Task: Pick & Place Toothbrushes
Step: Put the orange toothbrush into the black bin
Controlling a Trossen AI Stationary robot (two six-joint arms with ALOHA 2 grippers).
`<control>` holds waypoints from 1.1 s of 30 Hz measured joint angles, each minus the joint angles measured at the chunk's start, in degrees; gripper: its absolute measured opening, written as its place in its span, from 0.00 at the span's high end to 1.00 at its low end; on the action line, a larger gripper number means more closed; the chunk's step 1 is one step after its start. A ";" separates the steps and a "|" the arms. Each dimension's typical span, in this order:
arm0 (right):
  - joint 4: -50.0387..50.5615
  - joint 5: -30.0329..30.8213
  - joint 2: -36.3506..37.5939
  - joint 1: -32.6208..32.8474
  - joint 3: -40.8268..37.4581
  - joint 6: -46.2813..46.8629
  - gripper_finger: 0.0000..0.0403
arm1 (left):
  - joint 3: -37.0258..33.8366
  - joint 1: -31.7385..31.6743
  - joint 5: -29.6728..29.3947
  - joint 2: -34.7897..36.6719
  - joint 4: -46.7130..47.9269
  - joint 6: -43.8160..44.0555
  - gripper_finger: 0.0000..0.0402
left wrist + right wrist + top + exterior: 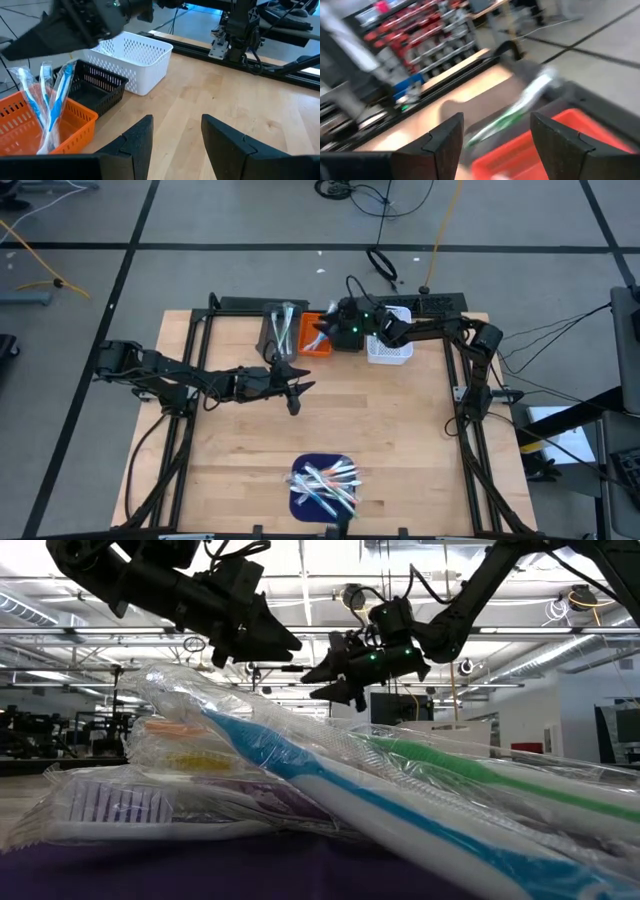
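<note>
Several wrapped toothbrushes point(325, 482) lie piled on the dark blue mat point(300, 502) at the table's near edge, filling the low view point(330, 790). More toothbrushes stand in the grey bin point(281, 328), and three blue ones point(52, 107) lean in the orange bin point(20, 127). My right gripper point(321, 332) hangs open over the orange bin point(560, 137). A green-and-white toothbrush point(520, 111) shows blurred beyond its fingers, apart from them. My left gripper point(177, 135) is open and empty above the bare table, in front of the bins point(299, 387).
The grey, orange, black point(97, 85) and white point(137, 60) bins stand in a row along the table's far edge. Black frame rails point(465, 420) run along the table's sides. Bare wood lies between the bins and the mat.
</note>
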State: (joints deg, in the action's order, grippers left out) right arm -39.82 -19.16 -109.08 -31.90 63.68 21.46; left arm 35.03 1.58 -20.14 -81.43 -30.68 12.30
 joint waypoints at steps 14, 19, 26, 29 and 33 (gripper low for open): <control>25.85 -7.98 7.28 12.24 -0.15 -11.45 0.46 | -0.02 1.62 0.62 -0.01 1.92 -0.49 0.58; 29.37 -7.95 9.57 18.04 -2.44 -11.68 0.46 | -0.02 3.52 0.63 -0.02 1.62 -0.88 0.58; 29.68 -4.36 12.38 27.43 -7.88 -11.57 0.46 | -0.02 6.31 0.64 -0.02 1.62 -1.02 0.58; 28.84 -1.69 13.05 31.78 -9.73 -10.00 0.46 | -0.02 7.41 0.66 -0.02 1.41 -1.06 0.58; 29.45 1.38 12.77 38.26 -11.60 -8.77 0.46 | -0.02 8.42 0.73 -0.02 0.34 -1.65 0.58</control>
State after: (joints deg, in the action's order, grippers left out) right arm -10.37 -17.78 -96.30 6.36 52.08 12.70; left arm 35.00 10.01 -19.41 -81.45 -30.34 10.66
